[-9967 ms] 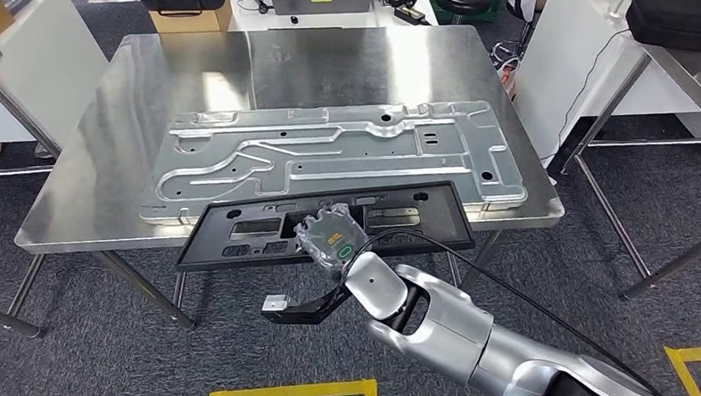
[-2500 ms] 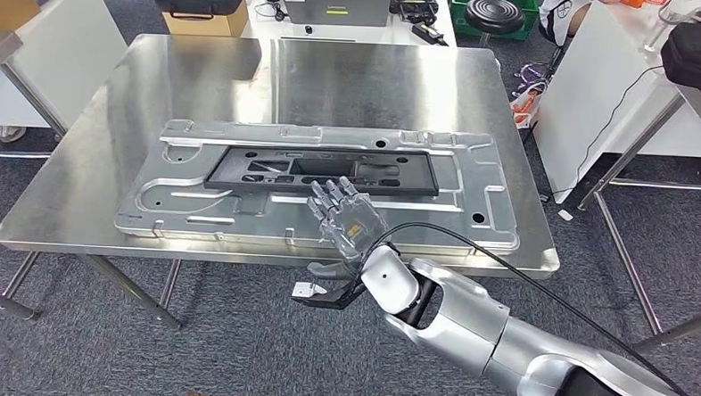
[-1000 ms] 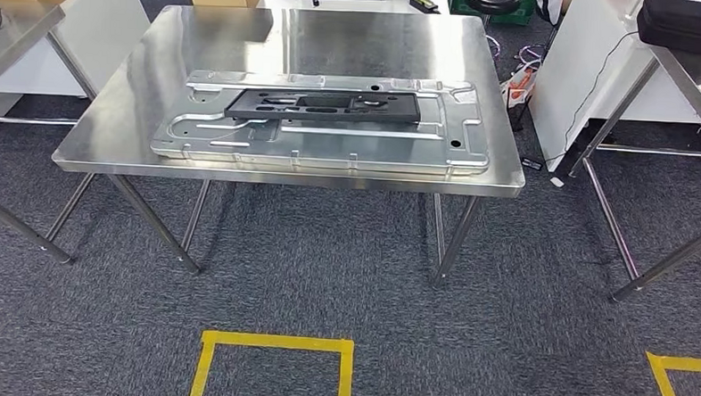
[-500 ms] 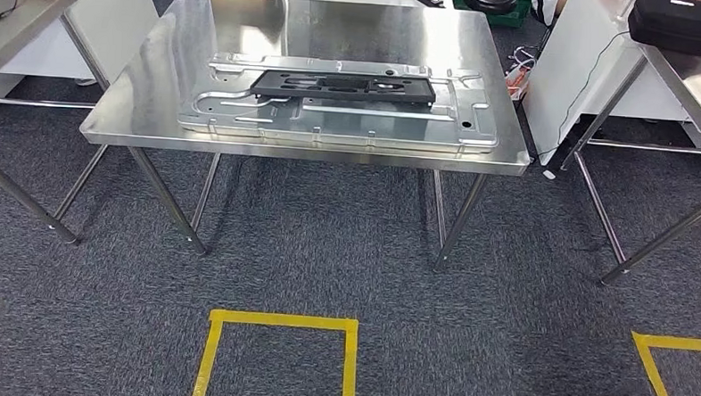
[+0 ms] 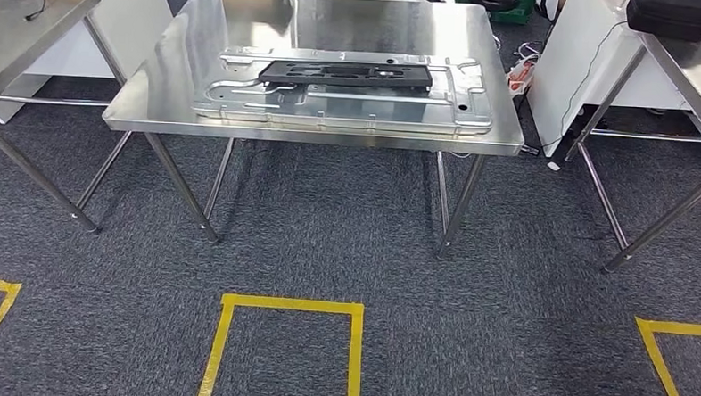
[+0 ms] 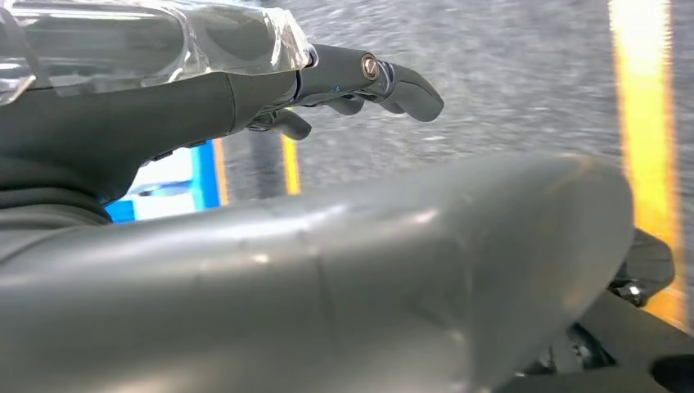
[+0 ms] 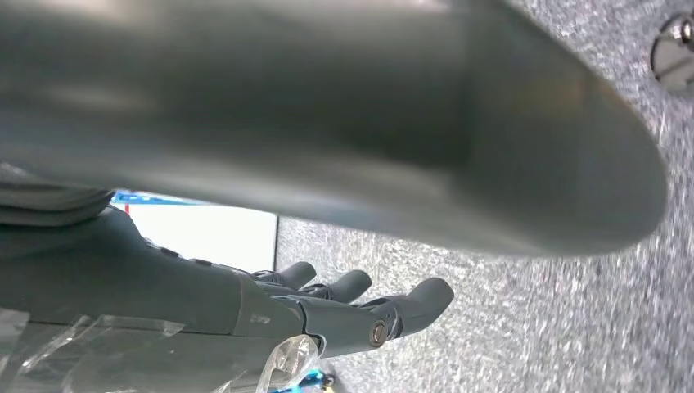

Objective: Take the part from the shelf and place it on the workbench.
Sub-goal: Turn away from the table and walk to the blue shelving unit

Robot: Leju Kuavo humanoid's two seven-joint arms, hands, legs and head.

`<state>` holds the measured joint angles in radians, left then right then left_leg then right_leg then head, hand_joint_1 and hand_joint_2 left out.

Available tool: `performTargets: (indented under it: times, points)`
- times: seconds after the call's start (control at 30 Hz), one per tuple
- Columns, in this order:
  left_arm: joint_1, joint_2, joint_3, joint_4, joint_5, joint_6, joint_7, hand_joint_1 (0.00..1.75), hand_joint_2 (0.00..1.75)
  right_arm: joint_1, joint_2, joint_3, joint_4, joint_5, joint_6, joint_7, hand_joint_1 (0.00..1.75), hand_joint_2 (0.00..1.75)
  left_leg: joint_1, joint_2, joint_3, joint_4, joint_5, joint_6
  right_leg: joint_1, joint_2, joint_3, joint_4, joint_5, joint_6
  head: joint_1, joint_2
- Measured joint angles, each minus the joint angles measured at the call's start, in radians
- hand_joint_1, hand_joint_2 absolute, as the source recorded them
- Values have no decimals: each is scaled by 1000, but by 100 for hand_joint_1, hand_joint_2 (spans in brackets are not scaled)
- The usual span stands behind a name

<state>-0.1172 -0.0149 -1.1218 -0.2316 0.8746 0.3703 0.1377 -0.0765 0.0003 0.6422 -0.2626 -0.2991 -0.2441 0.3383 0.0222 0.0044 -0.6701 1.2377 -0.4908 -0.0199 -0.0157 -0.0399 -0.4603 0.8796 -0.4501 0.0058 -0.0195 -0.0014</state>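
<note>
Both hands hung over speckled grey carpet holding nothing, the left hand (image 6: 245, 123) and right hand (image 7: 245, 319) each with dark fingers stretched out straight, much of each hidden behind a thick, blurred grey thumb. Far ahead of them, the flat black part (image 5: 346, 73) with cut-outs lay on a ribbed silver metal panel (image 5: 342, 104) atop the shiny steel workbench (image 5: 155, 91).

Steel workbench (image 5: 146, 100) — large silver plate (image 5: 244, 104) flat on it, apparently near the front edge
</note>
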Motion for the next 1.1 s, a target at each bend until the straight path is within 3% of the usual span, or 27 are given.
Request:
performTargets:
  times: [0.03,0.1,0.17,0.23,0.3,0.33,0.4,0.43,0.47,0.5,0.53,0.6,0.67,0.73,0.8,0.83,0.9,0.97,1.0,1.03,1.1]
  points:
    - [0,3,0,0,0,-3,15,0,0,0,3,0,1,-3,-1,-5,0,0,6,3,38,-48,30,-8,-4,-6,-7,3,4,5,0,0]
    - [-2,7,-1,0,-1,-10,37,0,0,0,7,-2,4,-9,-4,-16,0,0,14,21,146,-205,64,-19,-8,-16,-20,14,8,19,-2,0]
    - [-7,9,-3,0,-1,-10,39,0,0,-1,8,-5,6,-12,-6,-23,0,0,12,33,206,-308,52,-9,-4,-26,-30,26,11,33,-5,0]
    - [-8,10,-5,0,-2,-8,28,0,0,-3,10,-6,8,-13,-8,-27,0,0,8,27,204,-326,39,13,-3,-36,-37,32,14,46,-5,0]
    - [-4,12,-8,0,-2,-5,10,0,0,-4,11,-6,9,-13,-8,-30,0,0,8,19,195,-328,43,32,-7,-20,-52,60,-9,55,-4,0]
    - [-3,13,-9,0,-2,-4,-1,0,0,-4,12,-7,10,-14,-7,-32,0,0,7,15,191,-329,49,41,-9,-4,-72,106,-41,57,-3,0]
    - [-3,15,-10,0,-3,-3,-23,0,0,-1,12,-7,13,-16,-7,-37,0,0,0,6,179,-328,58,55,-8,25,-136,254,-122,56,-2,0]
    - [-3,16,-12,0,-4,-3,-32,0,0,1,13,-7,14,-17,-7,-40,0,0,-6,0,173,-327,63,61,-6,31,-166,325,-151,54,-2,0]
    - [-3,16,-14,0,-6,-3,-38,0,0,2,13,-7,15,-20,-7,-42,0,0,-11,-6,169,-327,66,64,-4,33,-179,360,-158,51,-2,0]
    - [-2,17,-15,0,-8,-3,-42,0,0,3,14,-7,16,-22,-7,-45,0,0,-16,-13,167,-326,68,65,-3,35,-171,353,-146,46,-2,0]
    - [-1,18,-17,0,-11,-3,-44,0,0,4,14,-7,17,-25,-7,-47,0,0,-19,-20,166,-326,70,65,-2,39,-142,302,-115,40,-2,0]
    - [-2,19,-18,0,-15,-3,-45,0,0,4,14,-8,18,-27,-7,-50,0,0,-24,-35,163,-322,74,61,1,66,-59,148,-52,28,-2,0]
    - [-5,21,-19,0,-17,-3,-42,0,0,5,16,-8,20,-28,-6,-52,0,0,-28,-47,155,-317,77,54,3,89,-17,60,-29,21,-3,0]
    - [-4,23,-21,0,-17,-3,-35,0,0,5,20,-8,21,-29,-3,-52,0,0,-26,-58,147,-314,83,44,5,82,-19,53,-28,16,-3,0]
    - [-2,28,-23,0,-17,-3,-30,0,0,5,24,-9,22,-30,-1,-49,0,0,-23,-53,132,-289,67,33,3,66,-21,50,-21,6,-5,0]
    - [-2,29,-23,0,-17,-3,-29,0,0,5,25,-10,22,-30,-1,-48,0,0,-21,-45,114,-248,41,28,2,56,-23,48,-17,1,-7,0]
    - [-3,32,-25,0,-17,-4,-29,0,0,6,27,-13,23,-30,0,-45,0,0,-17,-27,54,-114,-32,16,3,37,-27,48,-14,-4,-11,0]
    - [-2,33,-25,0,-17,-4,-28,0,0,7,29,-16,25,-32,0,-43,0,0,-14,-24,11,-8,-68,9,5,19,-30,48,-13,-6,-11,0]
    - [-1,33,-26,0,-17,-4,-28,0,0,7,30,-18,26,-33,0,-43,0,0,-13,-23,16,-9,-60,8,5,11,-31,49,-13,-5,-11,0]
    - [0,34,-26,0,-17,-4,-27,0,0,7,31,-19,27,-33,0,-42,0,0,-13,-19,42,-51,-34,9,5,3,-31,49,-13,-5,-11,0]
    - [-1,36,-26,0,-18,-4,-27,0,0,6,33,-21,28,-33,0,-42,0,0,-16,6,123,-201,26,16,7,-10,-29,49,-14,-2,-11,0]
